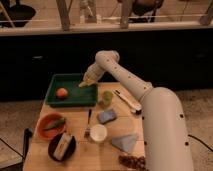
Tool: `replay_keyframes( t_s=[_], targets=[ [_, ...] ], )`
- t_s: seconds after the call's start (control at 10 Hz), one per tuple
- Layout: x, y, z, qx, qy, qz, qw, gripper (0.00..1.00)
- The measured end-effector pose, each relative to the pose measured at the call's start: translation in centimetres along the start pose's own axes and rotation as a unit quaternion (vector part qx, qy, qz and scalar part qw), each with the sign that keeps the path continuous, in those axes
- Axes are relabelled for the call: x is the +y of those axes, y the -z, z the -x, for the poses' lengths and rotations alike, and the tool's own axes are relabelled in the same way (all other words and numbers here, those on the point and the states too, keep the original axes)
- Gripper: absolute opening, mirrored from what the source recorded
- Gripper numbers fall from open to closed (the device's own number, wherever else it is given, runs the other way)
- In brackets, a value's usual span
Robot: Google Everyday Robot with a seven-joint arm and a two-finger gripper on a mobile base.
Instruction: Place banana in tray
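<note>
Over right half of tray [73, 99], gripper [85, 82] hangs, banana [81, 84] at its tip, well above tray floor. Grip open or closed: cannot tell. Orange fruit [62, 93] near, to left. Best: release low, lift straight up, avoid nudging fruit.
</note>
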Motion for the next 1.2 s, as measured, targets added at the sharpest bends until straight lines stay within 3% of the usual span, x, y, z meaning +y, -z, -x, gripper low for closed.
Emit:
replay_keyframes(
  t_s=[0.3,0.5,1.2],
  targets=[
    [-0.14,0.01,0.05,0.000,0.002,0.004,1.0000,0.64],
    [-0.21,-0.03,0.07,0.000,0.003,0.008,1.0000,0.79],
    [-0.33,-0.58,0.26,-0.002,0.008,0.016,0.9998,0.80]
  ],
)
